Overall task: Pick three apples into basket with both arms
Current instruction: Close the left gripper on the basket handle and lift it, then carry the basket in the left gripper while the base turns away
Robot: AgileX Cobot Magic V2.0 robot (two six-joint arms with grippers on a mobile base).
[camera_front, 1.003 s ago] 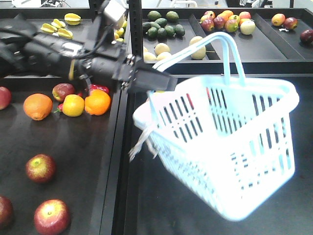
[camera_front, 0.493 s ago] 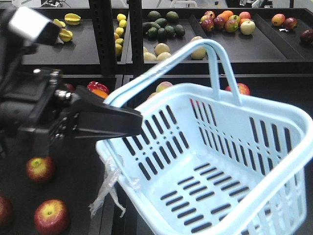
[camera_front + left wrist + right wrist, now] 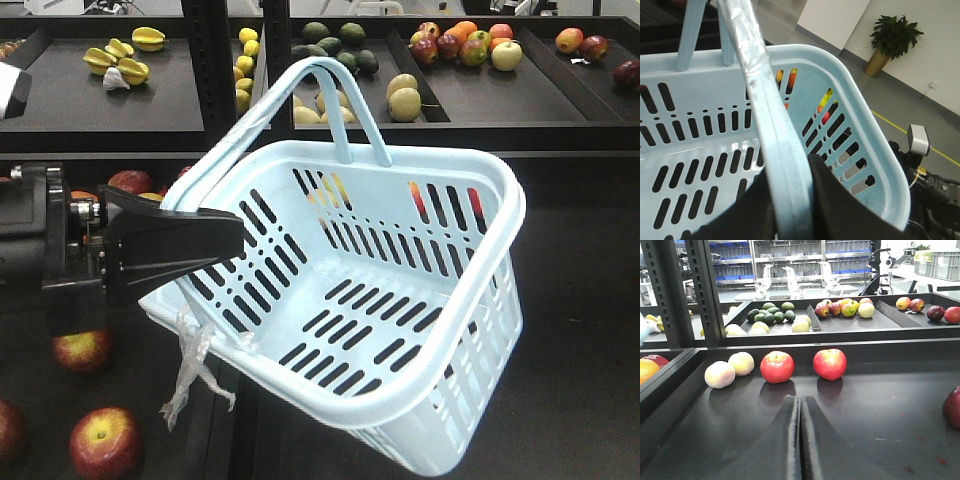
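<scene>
The pale aqua basket point(image 3: 497, 232) hangs tilted in mid-air, its opening turned toward the camera and its slotted floor bare. My left gripper point(image 3: 236, 236) is shut on one hoop handle point(image 3: 759, 85), which runs between the black fingers point(image 3: 826, 186). Three red apples point(image 3: 104, 443) point(image 3: 82, 350) point(image 3: 8, 430) lie on the dark tray at the lower left, below that arm. In the right wrist view my right gripper point(image 3: 800, 401) is shut and empty, low over a dark tray. Two red apples point(image 3: 777, 366) point(image 3: 830, 363) sit just ahead of its tips.
A clear plastic scrap point(image 3: 190, 372) dangles from the basket rim. Two pale fruits point(image 3: 720, 374) lie left of the red apples, and a dark red one point(image 3: 953, 407) at the right edge. Black rack posts point(image 3: 275, 40) split the trays. The upper shelf holds avocados point(image 3: 330, 55), yellow fruit and mixed apples.
The left arm has pulled back to the left, carrying the basket by its handle. The basket swung from the right to the centre and tipped its opening toward the camera.
</scene>
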